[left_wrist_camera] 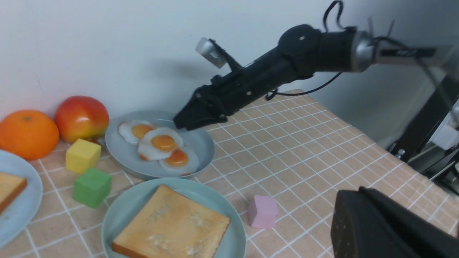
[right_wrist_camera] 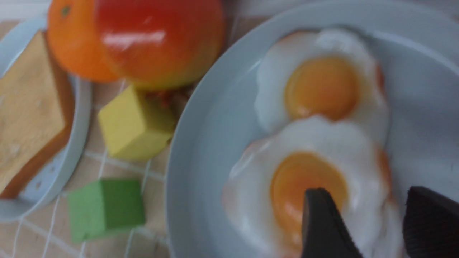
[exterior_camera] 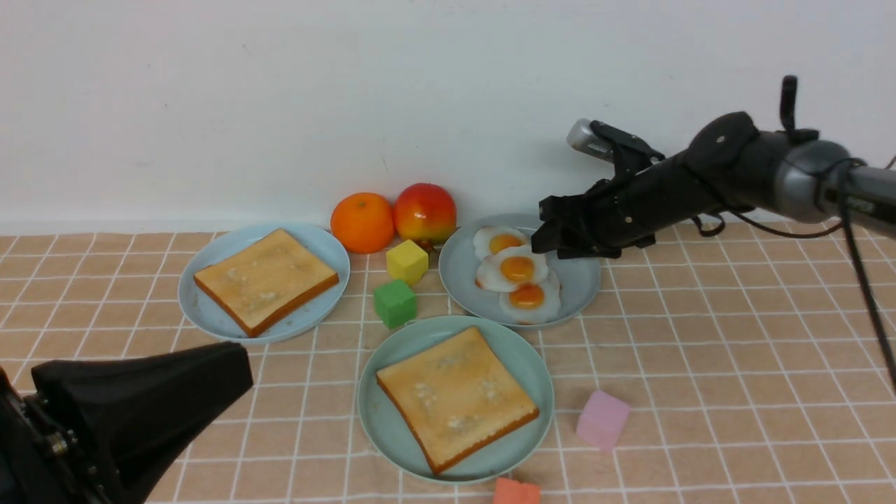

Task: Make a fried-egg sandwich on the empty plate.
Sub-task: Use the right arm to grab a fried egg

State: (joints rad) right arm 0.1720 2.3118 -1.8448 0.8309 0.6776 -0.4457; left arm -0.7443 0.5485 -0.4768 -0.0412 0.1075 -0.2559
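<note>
The mint-green plate (exterior_camera: 523, 364) sits front centre with one toast slice (exterior_camera: 456, 395) lying flat on it. A second toast slice (exterior_camera: 266, 278) lies on the pale blue plate (exterior_camera: 203, 308) at the left. Three fried eggs overlap on the grey-blue plate (exterior_camera: 582, 280); the middle egg (exterior_camera: 516, 269) lies on top. My right gripper (exterior_camera: 542, 232) hovers open just over that plate's far right side. In the right wrist view its fingers (right_wrist_camera: 322, 222) straddle the white of the middle egg (right_wrist_camera: 308, 182), holding nothing. My left gripper (exterior_camera: 234, 374) is shut and empty, raised at the front left.
An orange (exterior_camera: 362, 222) and a red fruit (exterior_camera: 425, 212) stand by the wall between the back plates. A yellow cube (exterior_camera: 407, 261) and a green cube (exterior_camera: 395, 302) lie between the three plates. A pink cube (exterior_camera: 603, 419) and an orange-red block (exterior_camera: 516, 491) lie near the front.
</note>
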